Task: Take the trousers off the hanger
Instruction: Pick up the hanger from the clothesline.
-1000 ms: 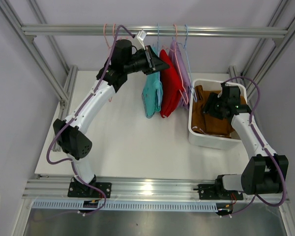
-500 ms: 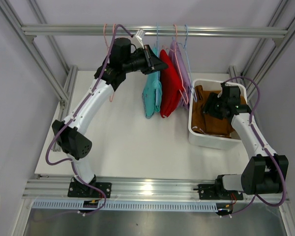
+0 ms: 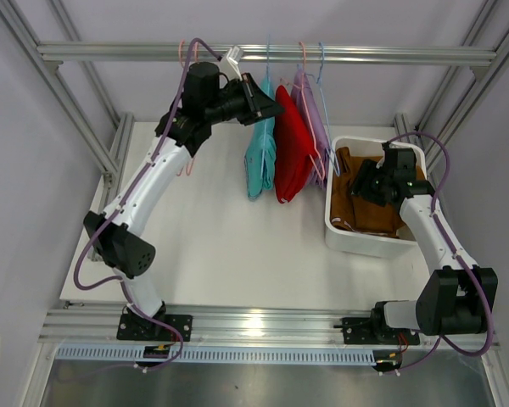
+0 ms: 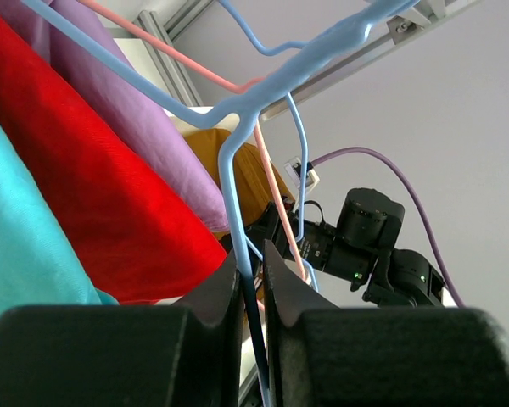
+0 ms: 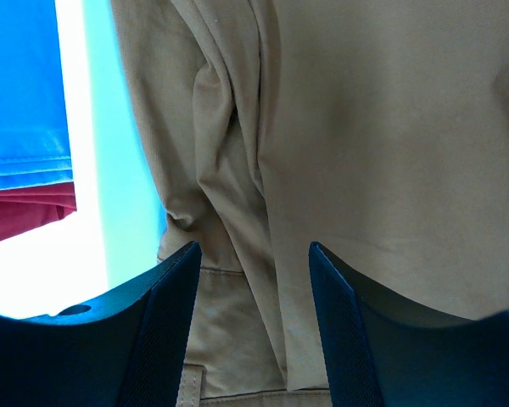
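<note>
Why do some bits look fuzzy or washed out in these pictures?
Top view: evenly lit, one glare patch on the front metal rail. Left wrist view: the pincer is dark and soft, the blue hanger beyond it sharper. Right wrist view: the brown trousers are crisp; the pale strip beside them is washed out.

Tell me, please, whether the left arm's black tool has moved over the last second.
Yes. The left tool, pinching the light-blue wire hanger, has shifted slightly left and up in the top view, toward the silver aluminium crossbar.
</note>
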`<state>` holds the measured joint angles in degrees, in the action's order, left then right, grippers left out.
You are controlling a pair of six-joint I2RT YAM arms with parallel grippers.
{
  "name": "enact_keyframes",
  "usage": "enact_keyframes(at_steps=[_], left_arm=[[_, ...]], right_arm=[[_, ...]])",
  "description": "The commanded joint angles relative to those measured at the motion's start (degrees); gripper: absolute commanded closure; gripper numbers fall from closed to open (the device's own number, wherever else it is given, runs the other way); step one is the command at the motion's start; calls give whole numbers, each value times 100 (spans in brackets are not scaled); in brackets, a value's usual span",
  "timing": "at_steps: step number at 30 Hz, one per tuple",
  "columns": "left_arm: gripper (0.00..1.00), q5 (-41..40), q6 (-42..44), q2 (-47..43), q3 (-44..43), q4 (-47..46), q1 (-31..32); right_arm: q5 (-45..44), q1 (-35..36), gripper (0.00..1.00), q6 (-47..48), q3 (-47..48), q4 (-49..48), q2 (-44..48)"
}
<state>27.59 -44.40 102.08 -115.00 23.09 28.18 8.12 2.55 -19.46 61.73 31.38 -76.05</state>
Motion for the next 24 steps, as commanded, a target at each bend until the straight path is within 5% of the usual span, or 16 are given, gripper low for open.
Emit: enact_keyframes(at_steps=[1, 15, 24], left_arm=[[100, 97, 406, -541, -663, -728, 38], [100, 132, 626, -452, -1262, -473, 55], [100, -175, 863, -1392, 73, -411, 56]], right_arm=[[137, -26, 41, -40, 67, -176, 46], [216, -26, 39, -14, 75, -149, 20], [251, -17, 37, 13, 260, 105, 257]])
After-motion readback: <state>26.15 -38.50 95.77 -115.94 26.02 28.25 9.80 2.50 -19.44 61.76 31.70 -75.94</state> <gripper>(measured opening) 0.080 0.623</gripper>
